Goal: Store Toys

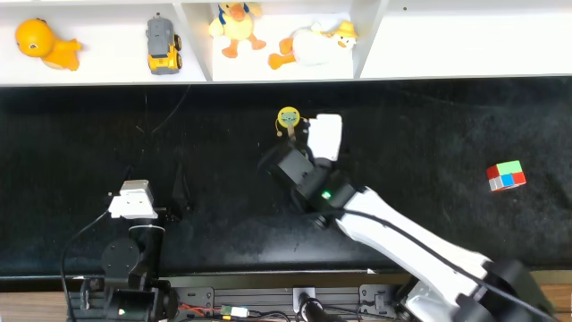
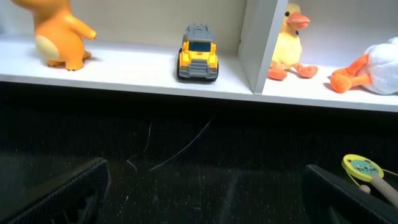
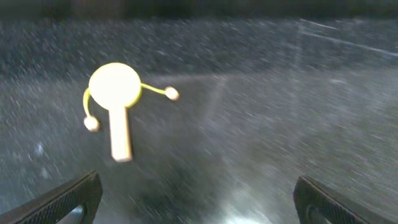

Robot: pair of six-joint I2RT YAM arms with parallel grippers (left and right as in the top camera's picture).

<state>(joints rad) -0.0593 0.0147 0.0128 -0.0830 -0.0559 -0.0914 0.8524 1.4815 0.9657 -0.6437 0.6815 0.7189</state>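
We could read only one marking: the greenish picture on the face of the round yellow rattle drum with a pale wooden handle, and it was a cat's face.

The right gripper had its fingers spread wide and held nothing. It hung over the black mat, in front of the middle compartment of the white shelf. The rattle drum lay on the mat beneath it, apart from both fingers, with its two beads out on their strings.

The left gripper was also spread wide and held nothing. It faced the shelf from well back, in front of the left compartment.

We counted six toys, four of them already in the shelf. In the left compartment there was one glossy orange dinosaur-like figure and one yellow and grey plastic toy truck. In the middle compartment there was one soft yellow plush duck and, beside it, one white plush duck with orange feet.

Two toys lay on the mat outside the shelf. The rattle drum was just in front of the middle compartment. One small cube of green, red, blue and white squares was farther out, in front of the right compartment.
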